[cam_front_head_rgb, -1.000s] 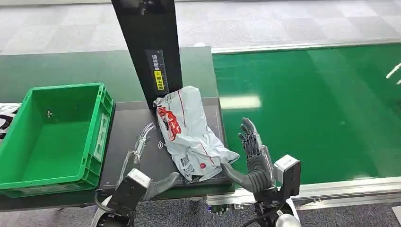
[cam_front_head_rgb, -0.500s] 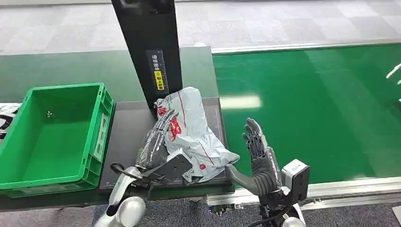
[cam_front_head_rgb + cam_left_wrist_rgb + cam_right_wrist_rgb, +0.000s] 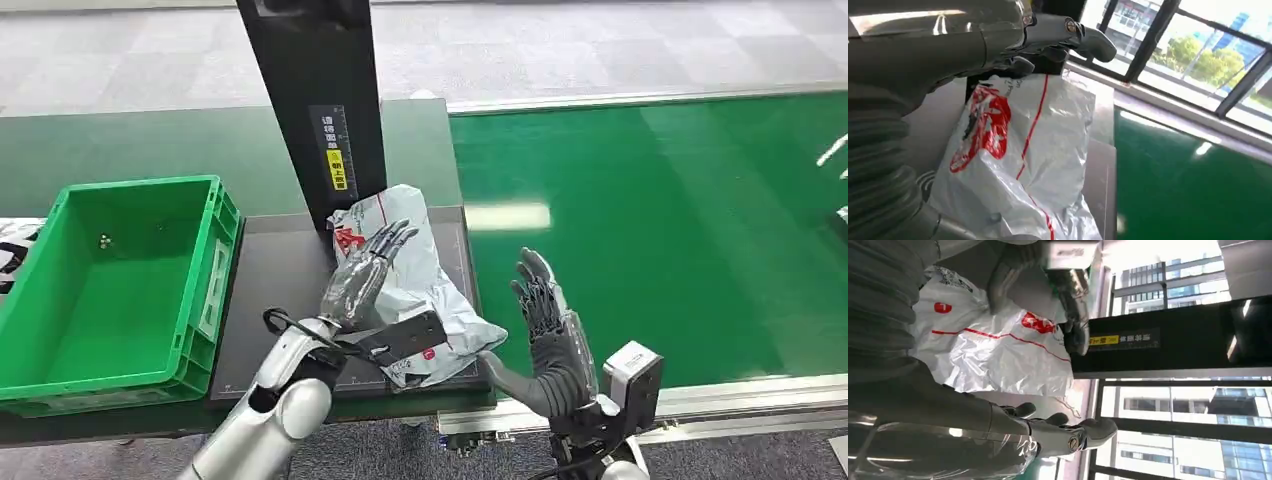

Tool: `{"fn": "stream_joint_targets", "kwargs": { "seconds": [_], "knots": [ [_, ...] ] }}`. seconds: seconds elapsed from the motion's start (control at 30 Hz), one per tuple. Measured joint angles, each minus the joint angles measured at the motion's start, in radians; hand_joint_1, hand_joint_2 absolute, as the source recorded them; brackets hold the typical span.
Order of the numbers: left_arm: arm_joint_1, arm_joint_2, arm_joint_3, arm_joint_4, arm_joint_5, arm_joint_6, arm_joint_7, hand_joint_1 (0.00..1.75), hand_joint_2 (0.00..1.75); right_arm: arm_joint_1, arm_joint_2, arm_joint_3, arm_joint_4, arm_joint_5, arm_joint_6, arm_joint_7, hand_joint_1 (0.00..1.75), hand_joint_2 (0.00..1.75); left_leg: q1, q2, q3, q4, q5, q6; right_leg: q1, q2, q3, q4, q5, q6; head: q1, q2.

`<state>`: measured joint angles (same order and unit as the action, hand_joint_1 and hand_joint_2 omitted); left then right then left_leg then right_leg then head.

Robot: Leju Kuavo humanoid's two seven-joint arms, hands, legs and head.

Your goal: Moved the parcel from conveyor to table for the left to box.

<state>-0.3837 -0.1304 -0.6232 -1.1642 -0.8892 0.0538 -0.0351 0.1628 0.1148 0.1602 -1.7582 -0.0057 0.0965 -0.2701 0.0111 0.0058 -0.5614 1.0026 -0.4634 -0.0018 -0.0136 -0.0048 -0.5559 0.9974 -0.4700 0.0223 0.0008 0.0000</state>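
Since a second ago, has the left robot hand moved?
Yes. The left robot hand has moved forward from the table's near edge over the parcel, toward the black post.

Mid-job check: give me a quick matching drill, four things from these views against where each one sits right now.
Things:
1. white plastic parcel with red print
2. green plastic crate
3. left hand
4. right hand

Places:
A. over the parcel
B. on the dark table, against the black post
C. open, beside the parcel at the green conveyor edge
D. left of the table

Pairs: 1-B, 2-D, 3-A, 4-C
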Motion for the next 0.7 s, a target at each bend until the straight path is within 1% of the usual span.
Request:
{"fn": "stream_joint_targets", "kwargs": {
  "seconds": [0.27,0.7],
  "knots": [
    [-0.049,-0.036,-0.100,0.193,0.008,-0.019,-0.021,0.00,1.75,-0.032,0.003,0.002,0.020,-0.016,0.001,0.000,0.00,1.75,0.000,0.000,0.000,0.000,0.000,0.000,0.000,0.000,0.000,0.000,0.000,0.000,0.000,0.000],
    [-0.097,-0.093,-0.206,0.388,0.019,-0.049,-0.046,0.00,1.75,-0.043,0.006,0.013,0.034,-0.030,0.000,-0.009,0.00,1.75,0.000,0.000,0.000,0.000,0.000,0.000,0.000,0.000,0.000,0.000,0.000,0.000,0.000,0.000]
  ]
}}
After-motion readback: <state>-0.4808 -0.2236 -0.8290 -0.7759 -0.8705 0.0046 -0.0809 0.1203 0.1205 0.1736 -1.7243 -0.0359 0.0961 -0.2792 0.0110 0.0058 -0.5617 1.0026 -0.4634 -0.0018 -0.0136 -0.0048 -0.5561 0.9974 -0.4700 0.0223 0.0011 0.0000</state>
